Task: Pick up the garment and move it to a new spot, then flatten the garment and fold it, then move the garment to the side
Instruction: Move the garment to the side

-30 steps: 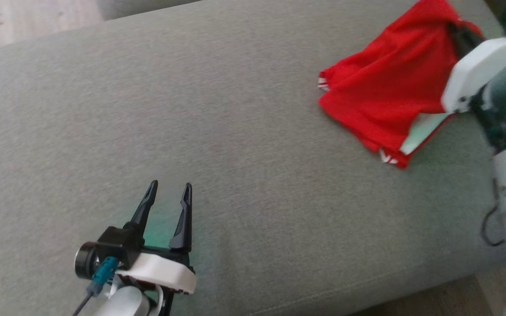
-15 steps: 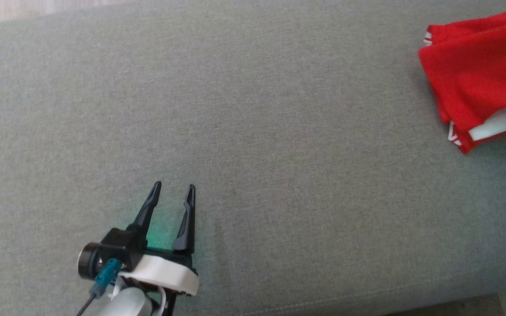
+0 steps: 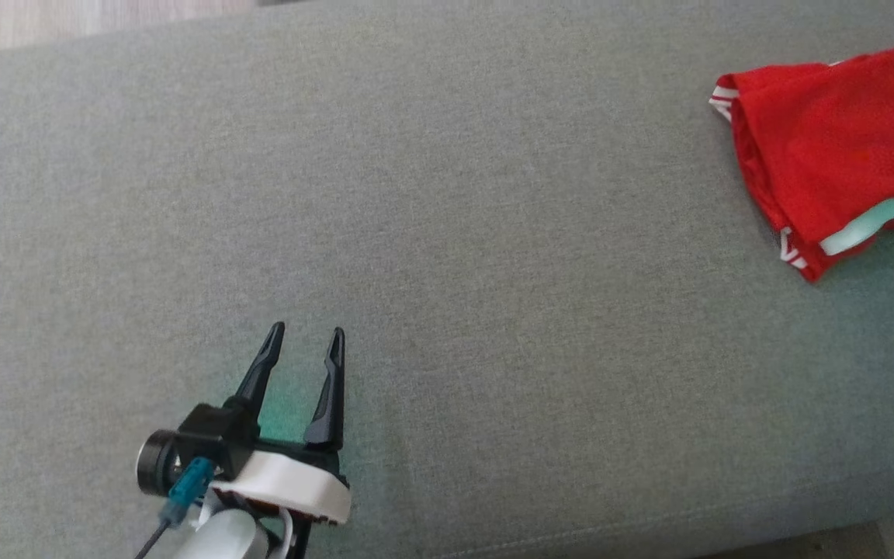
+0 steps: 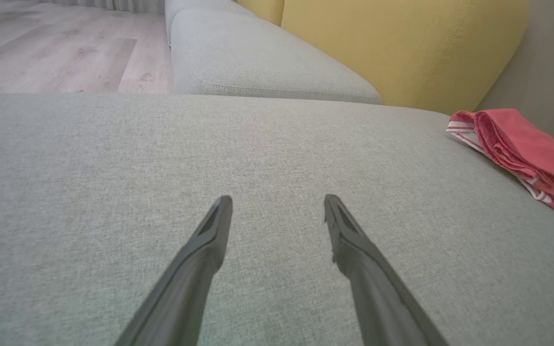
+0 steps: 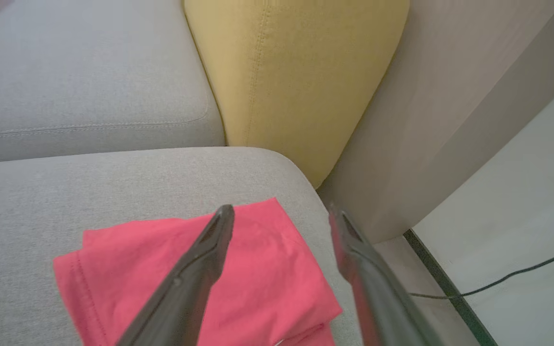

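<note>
The garment is red with white trim, folded into a small bundle at the far right of the grey cushion. It also shows at the right edge of the left wrist view as the garment. My left gripper hovers open over bare cushion at the lower left, far from the garment, with nothing between its fingers. In the right wrist view my right gripper stands open well above the garment, which lies flat near the cushion's corner; its fingers hold nothing.
A yellow back cushion stands beyond the garment, with a second grey seat cushion beside it. A beige wall panel and pale floor with a dark cable lie past the cushion's corner. Wooden floor lies beyond the seat.
My right gripper has opened and let go of the garment, and that arm has left the head view. The head camera has swung, shifting the garment toward the right edge. The left gripper stays put.
</note>
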Motion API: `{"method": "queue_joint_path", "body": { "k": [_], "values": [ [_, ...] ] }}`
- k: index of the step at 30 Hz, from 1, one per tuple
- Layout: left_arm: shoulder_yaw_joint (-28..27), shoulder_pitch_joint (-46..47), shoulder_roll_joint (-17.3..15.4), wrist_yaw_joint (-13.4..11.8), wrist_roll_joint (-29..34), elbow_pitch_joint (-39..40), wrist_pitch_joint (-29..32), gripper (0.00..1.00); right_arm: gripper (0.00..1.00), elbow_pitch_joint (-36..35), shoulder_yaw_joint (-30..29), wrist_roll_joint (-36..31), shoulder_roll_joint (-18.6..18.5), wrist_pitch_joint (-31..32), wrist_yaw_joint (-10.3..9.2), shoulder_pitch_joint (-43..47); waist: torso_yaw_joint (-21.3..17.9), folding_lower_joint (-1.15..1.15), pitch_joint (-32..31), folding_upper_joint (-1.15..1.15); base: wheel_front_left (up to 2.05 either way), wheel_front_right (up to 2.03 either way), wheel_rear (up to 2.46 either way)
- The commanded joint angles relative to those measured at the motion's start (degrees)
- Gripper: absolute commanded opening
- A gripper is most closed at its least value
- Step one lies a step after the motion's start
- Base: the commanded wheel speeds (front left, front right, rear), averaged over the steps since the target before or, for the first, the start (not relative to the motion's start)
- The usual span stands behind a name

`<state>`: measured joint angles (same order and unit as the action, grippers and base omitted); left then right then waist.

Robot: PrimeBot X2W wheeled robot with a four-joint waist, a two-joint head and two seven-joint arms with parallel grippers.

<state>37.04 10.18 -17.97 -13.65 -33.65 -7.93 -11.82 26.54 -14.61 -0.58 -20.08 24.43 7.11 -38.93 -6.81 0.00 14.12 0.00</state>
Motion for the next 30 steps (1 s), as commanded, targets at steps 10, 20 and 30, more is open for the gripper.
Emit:
{"method": "queue_joint_path", "body": {
  "k": [10,20,30],
  "values": [
    [-3.8,-0.8,-1.1,-1.1,-2.1,1.4,-1.2,1.0,1.0,-6.7,5.0,1.1,3.3,-6.8,0.37,3.0,1.7,0.0,-6.9,0.0,0.0,0.0,0.0],
    [-7.9,-6.4,-1.9,-3.0,-4.8,1.6,-2.3,1.0,1.0,-11.8,10.1,3.3,10.2,-16.4,0.37,16.3,6.4,0.0,-14.9,0.0,0.0,0.0,0.0],
    [-10.1,-10.8,-2.0,-4.5,-5.4,1.6,-2.8,1.0,1.0,-18.7,12.3,2.9,17.0,-24.0,0.37,32.3,10.3,0.0,-17.5,0.0,0.0,0.0,0.0]
  ]
}}
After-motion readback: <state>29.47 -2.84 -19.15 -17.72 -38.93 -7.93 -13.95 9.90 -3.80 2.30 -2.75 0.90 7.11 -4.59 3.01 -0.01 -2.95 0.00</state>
